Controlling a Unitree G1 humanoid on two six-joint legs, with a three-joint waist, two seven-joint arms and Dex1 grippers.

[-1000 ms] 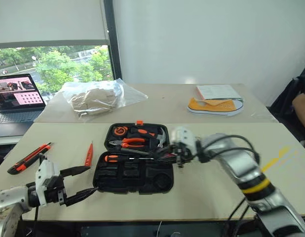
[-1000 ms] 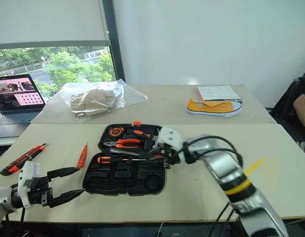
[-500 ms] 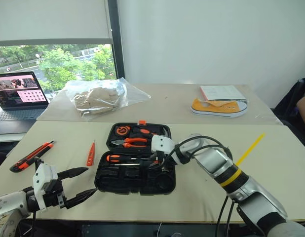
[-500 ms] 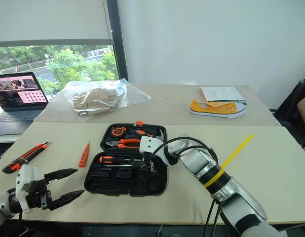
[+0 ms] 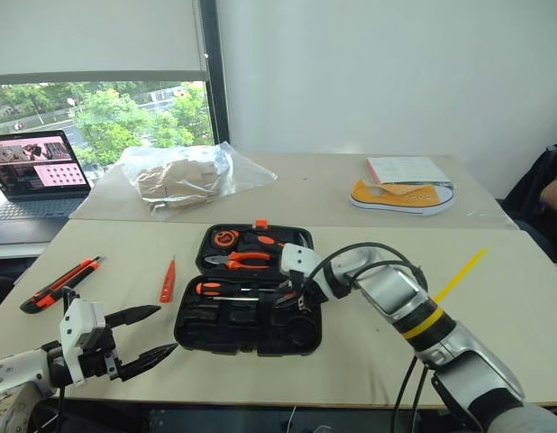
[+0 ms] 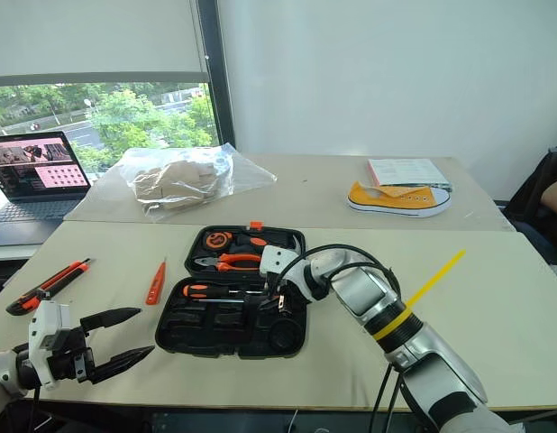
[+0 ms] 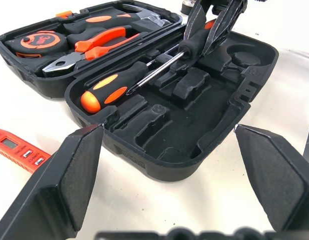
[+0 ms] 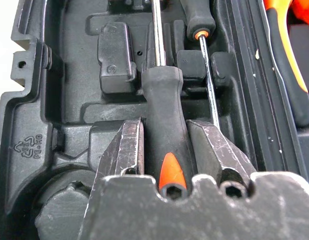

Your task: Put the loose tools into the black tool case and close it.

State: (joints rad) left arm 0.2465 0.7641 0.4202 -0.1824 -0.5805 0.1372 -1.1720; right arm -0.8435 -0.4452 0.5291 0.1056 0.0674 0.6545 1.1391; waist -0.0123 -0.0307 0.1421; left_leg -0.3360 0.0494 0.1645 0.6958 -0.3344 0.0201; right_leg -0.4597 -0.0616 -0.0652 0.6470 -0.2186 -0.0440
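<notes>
Seating second screwdriver (image 8: 164, 130), clamped by its handle in right gripper (image 8: 165, 150), into lower half of open black tool case (image 5: 247, 329) on table (image 5: 369, 361) | keep shaft parallel to first screwdriver (image 7: 114, 85); press flat before releasing | left gripper (image 7: 167, 175) spread wide, empty; utility knife (image 5: 58, 284) and pen-like tool (image 5: 167, 280) loose beside case

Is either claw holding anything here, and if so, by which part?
The right claw grips a screwdriver by its black handle, over the tool case. The left claw is open and empty.
</notes>
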